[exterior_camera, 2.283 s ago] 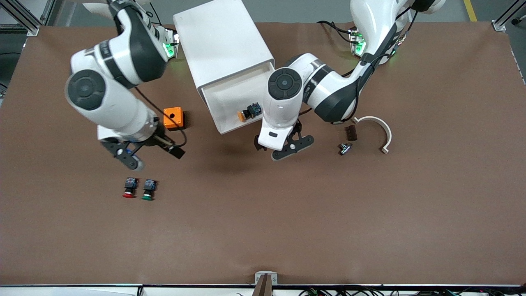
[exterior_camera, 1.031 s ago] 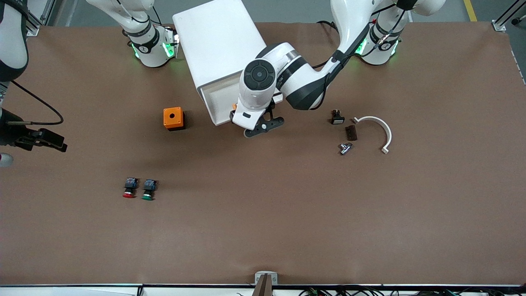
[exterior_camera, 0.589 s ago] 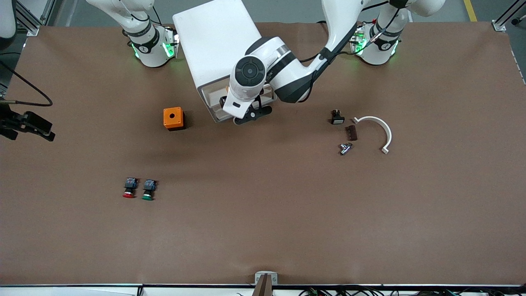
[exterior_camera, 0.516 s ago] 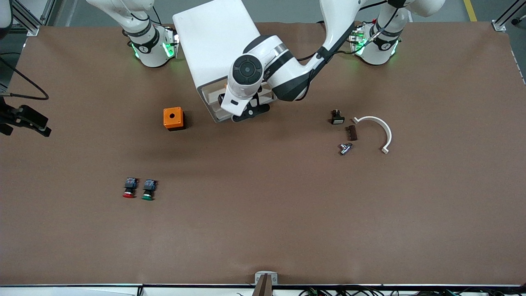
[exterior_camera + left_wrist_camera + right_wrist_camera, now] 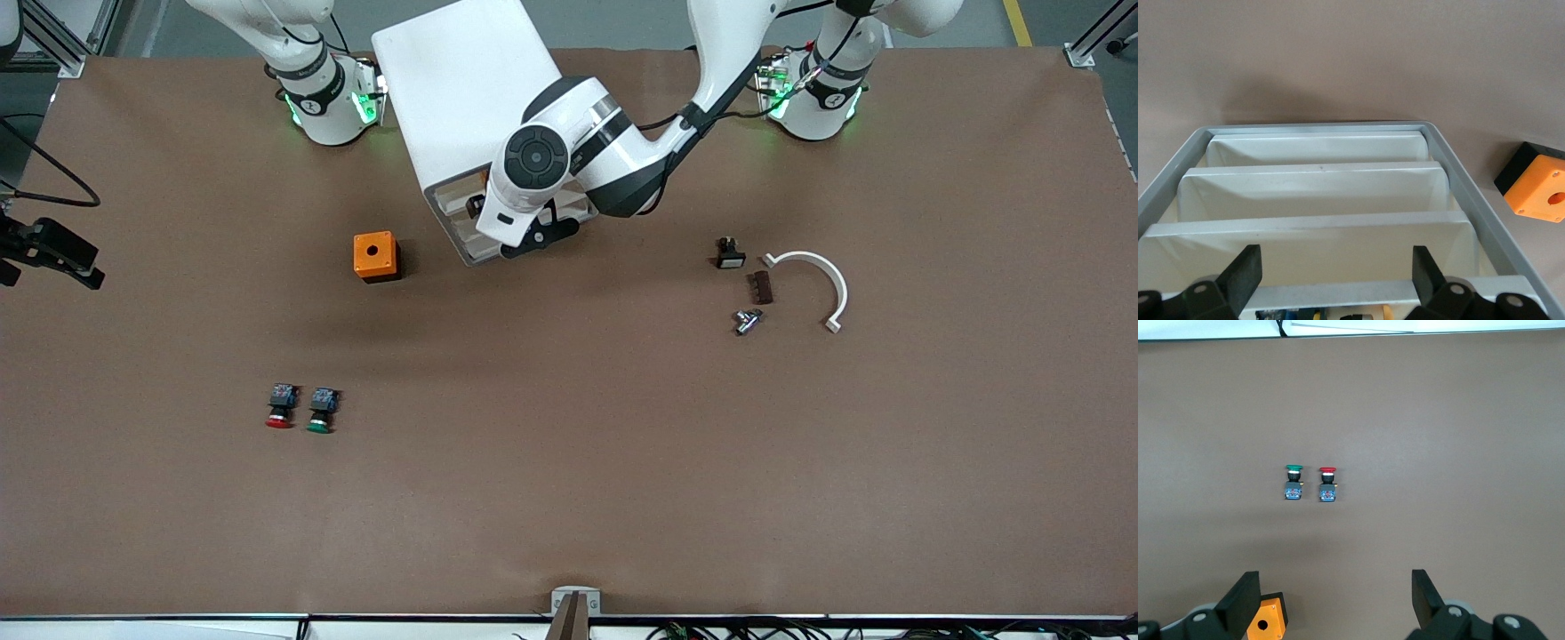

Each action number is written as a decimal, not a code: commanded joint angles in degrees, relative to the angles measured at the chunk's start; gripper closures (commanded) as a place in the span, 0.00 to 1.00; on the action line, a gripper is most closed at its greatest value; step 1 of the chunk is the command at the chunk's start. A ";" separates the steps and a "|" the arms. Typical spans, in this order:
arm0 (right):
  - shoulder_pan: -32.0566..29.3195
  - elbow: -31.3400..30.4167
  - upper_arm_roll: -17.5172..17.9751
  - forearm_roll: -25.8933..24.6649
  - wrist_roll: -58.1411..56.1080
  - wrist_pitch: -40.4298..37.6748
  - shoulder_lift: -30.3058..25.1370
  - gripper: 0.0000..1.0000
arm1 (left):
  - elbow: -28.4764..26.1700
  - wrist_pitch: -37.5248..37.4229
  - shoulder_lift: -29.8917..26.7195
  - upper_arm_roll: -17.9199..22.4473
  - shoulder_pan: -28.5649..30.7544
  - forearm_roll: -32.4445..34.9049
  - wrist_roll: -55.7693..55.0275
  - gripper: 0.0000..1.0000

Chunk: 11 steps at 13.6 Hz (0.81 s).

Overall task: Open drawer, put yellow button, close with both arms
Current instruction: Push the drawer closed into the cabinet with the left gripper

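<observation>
The table [image 5: 569, 462] is evenly lit from above; soft shadows are cast beneath the arms, and the wrist views are rendered slightly hazy.

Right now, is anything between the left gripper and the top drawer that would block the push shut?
Nothing visible. The left gripper, fingers open, is right at the front of the drawer, with the yellow button inside it. The right gripper waits, open, at the right arm's end of the table.

Top cream drawer [image 5: 1358, 292], nearly shut, against the spread-fingered left gripper [image 5: 1335, 280]; yellow button [image 5: 1385, 311] inside, barely visible below the gripper.
</observation>
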 commanded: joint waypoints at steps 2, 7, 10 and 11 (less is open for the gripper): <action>-0.77 -0.12 0.71 -0.88 -0.18 0.28 -0.12 0.00 | -0.07 0.44 0.26 0.02 -1.25 -2.17 0.05 0.01; -0.77 -0.12 0.71 -0.88 -0.18 0.28 -0.12 0.00 | -0.16 0.44 0.61 0.02 -1.60 -5.42 0.05 0.01; -0.77 -0.12 0.71 -0.88 -0.09 0.28 -0.12 0.00 | -0.25 0.44 0.61 0.02 -1.60 -5.42 0.05 0.01; -0.77 -0.12 0.71 -0.88 -0.09 0.28 -0.12 0.00 | -0.25 0.44 0.61 0.11 -1.51 -5.33 0.05 0.01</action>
